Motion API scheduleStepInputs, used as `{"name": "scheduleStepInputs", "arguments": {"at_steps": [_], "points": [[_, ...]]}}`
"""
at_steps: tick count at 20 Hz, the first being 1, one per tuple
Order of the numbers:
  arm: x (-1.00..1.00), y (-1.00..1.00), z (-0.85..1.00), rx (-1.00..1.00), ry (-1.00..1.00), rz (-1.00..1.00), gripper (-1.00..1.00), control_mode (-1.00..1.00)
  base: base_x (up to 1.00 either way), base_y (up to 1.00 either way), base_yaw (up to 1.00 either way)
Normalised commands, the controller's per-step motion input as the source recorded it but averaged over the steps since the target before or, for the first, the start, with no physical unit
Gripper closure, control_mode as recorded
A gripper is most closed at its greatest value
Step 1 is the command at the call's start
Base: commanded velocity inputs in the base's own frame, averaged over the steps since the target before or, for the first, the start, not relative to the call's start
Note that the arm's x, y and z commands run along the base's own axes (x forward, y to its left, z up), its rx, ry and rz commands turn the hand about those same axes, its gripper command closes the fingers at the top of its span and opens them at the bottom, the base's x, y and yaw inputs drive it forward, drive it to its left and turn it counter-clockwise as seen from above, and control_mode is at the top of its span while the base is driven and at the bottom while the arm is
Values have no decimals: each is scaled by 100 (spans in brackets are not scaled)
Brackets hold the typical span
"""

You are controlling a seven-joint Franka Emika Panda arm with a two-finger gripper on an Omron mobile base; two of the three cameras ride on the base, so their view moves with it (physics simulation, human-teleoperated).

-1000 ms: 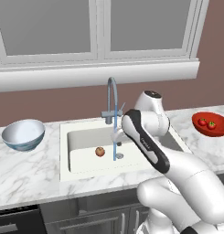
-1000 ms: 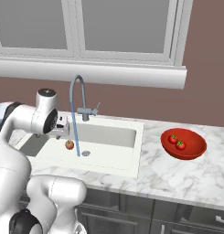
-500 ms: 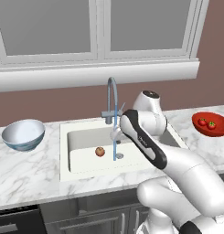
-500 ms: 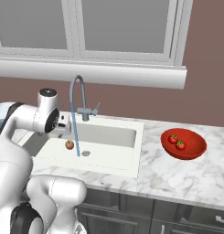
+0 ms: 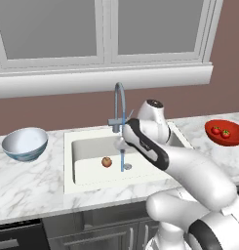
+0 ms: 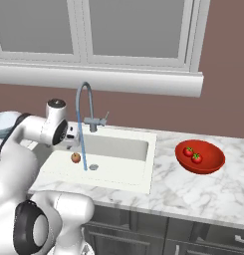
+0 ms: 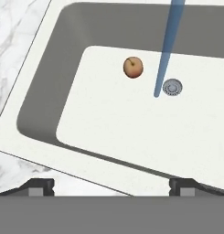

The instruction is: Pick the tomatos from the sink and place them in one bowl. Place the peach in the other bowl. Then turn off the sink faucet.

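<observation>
A lone peach lies on the white floor of the sink, a little to one side of the round metal drain, where a thin stream of water from the gooseneck faucet strikes the basin between the two. Both tomatoes already sit in the shallow red bowl on the counter to the right of the sink, so the peach appears to be the next pick.

The gripper hangs above the basin with its fingertips spread wide and nothing between them. A clean pick likely calls for centring the open fingers over the fruit, descending straight down clear of the faucet's arch, and closing gently at the peach's widest part, since a round fruit on a wet, smooth floor may roll away from a glancing touch.

The pale blue-and-white bowl waits on the marble counter left of the sink. Behind the counter run a brown wall and a broad white-framed window; dark cabinets stand below.
</observation>
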Motion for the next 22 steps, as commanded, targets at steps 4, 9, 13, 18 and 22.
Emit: {"name": "scheduleStepInputs", "arguments": {"at_steps": [4,9,13,18,22], "points": [[29,9,-26,0,0,-3,-100,-100,0,0,0],[18,5,-24,0,0,-5,-100,-100,0,0,0],[18,0,-26,0,0,-3,-100,-100,0,0,0],[19,2,-31,0,0,-4,-100,-100,0,0,0],[26,15,-32,0,0,-5,-100,-100,0,0,0]]}}
